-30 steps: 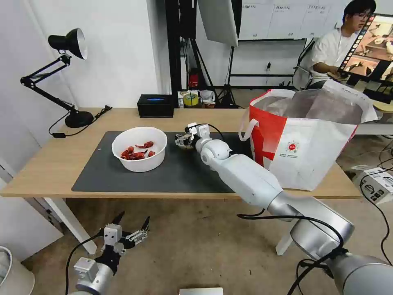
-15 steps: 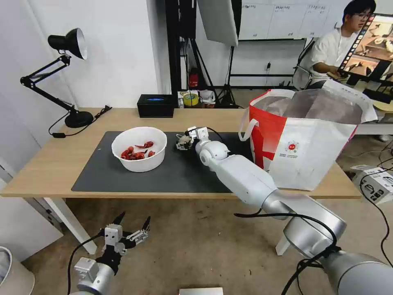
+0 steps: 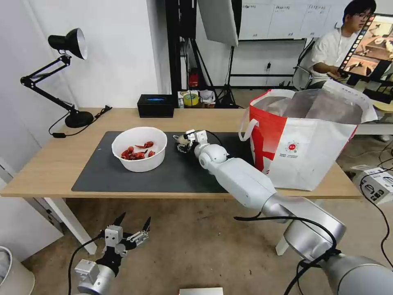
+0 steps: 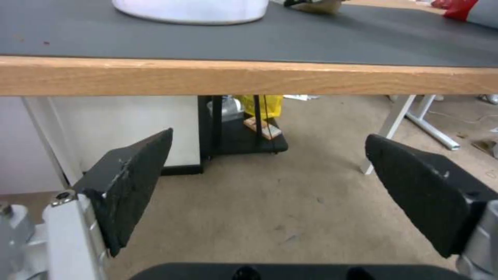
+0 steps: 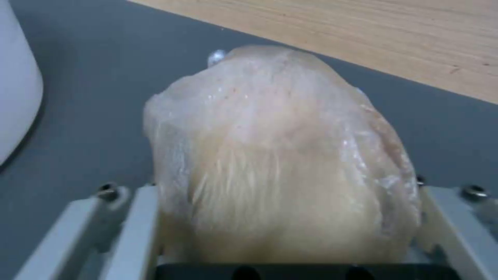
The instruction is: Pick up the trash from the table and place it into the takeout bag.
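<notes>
On the dark mat [image 3: 172, 174] of the table [image 3: 49, 164] lies a tan round lump [image 3: 180, 139], a piece of the trash. My right gripper [image 3: 183, 144] is closing on it. In the right wrist view the lump [image 5: 280, 147] bulges between the two pale fingers [image 5: 127, 221], resting on the mat. A white bowl of red shells [image 3: 139, 148] stands just left of it. The takeout bag [image 3: 305, 139] stands open at the table's right end. My left gripper [image 3: 127, 234] hangs open below the table's front edge, its black pads [image 4: 132, 186] wide apart.
A black desk lamp [image 3: 67, 73] stands at the table's back left and a black box [image 3: 155, 105] at the back edge. The table's front edge [image 4: 249, 77] runs just above the left gripper. A person sits behind the bag.
My right gripper has come down a little to the mat and its fingers have drawn in around the tan lump. The left arm has not moved.
</notes>
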